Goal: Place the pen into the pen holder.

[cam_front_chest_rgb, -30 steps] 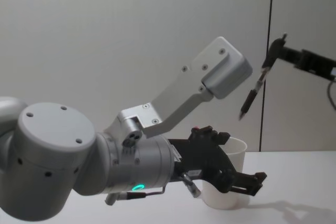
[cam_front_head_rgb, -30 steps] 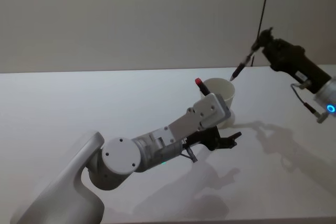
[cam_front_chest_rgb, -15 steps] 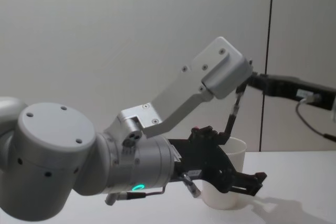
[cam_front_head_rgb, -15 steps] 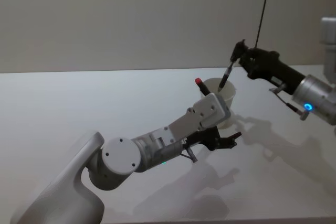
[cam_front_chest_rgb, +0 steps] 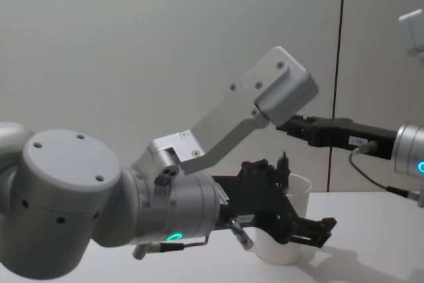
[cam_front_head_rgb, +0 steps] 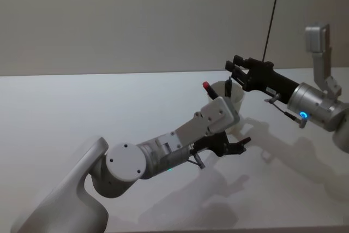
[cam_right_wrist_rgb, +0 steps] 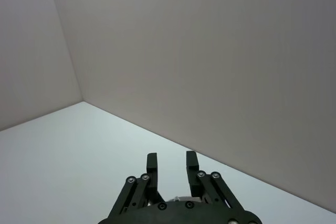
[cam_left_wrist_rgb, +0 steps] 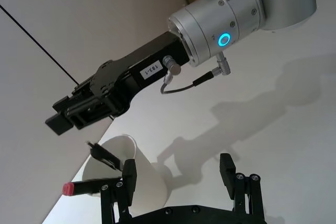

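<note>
Pen (cam_front_head_rgb: 228,87) and cup are what I am watching, but nearest to me I see my left gripper (cam_front_head_rgb: 234,148) low over the white table (cam_front_head_rgb: 82,107), just in front of the pen holder (cam_front_head_rgb: 235,105), its fingers (cam_left_wrist_rgb: 227,167) spread with nothing between them. Behind it stands the white paper cup, upright at mid-table, with the dark pen leaning inside, its top poking above the rim. A red-capped marker (cam_front_head_rgb: 208,88) also rests in the cup on its left side. Farther back, my right gripper (cam_front_head_rgb: 233,69) hangs just above the cup's rim, reaching in from the right, fingers (cam_right_wrist_rgb: 192,165) parted and empty.
</note>
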Tool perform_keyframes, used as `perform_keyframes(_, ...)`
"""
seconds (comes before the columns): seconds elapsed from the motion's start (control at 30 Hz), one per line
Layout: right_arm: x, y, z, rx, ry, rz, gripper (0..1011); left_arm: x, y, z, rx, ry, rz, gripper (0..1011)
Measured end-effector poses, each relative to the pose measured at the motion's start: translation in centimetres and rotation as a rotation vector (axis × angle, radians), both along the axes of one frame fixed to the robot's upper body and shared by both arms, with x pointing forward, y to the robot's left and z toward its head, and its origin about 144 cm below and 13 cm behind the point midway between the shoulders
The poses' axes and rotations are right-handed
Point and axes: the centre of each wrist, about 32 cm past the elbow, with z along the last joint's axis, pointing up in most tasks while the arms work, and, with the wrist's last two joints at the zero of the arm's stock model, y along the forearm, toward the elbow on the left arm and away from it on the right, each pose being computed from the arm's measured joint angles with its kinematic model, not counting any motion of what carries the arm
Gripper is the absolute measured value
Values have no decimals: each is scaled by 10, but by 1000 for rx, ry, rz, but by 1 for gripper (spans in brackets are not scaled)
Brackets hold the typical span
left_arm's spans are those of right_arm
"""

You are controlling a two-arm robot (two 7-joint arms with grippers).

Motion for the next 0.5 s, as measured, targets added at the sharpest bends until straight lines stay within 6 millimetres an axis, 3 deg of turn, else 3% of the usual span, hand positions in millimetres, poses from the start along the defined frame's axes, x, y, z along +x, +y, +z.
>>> perform_keyframes(0.5, 3, 2, -2, -4, 3, -3, 775, 0, 0, 0, 0, 0, 0, 1004)
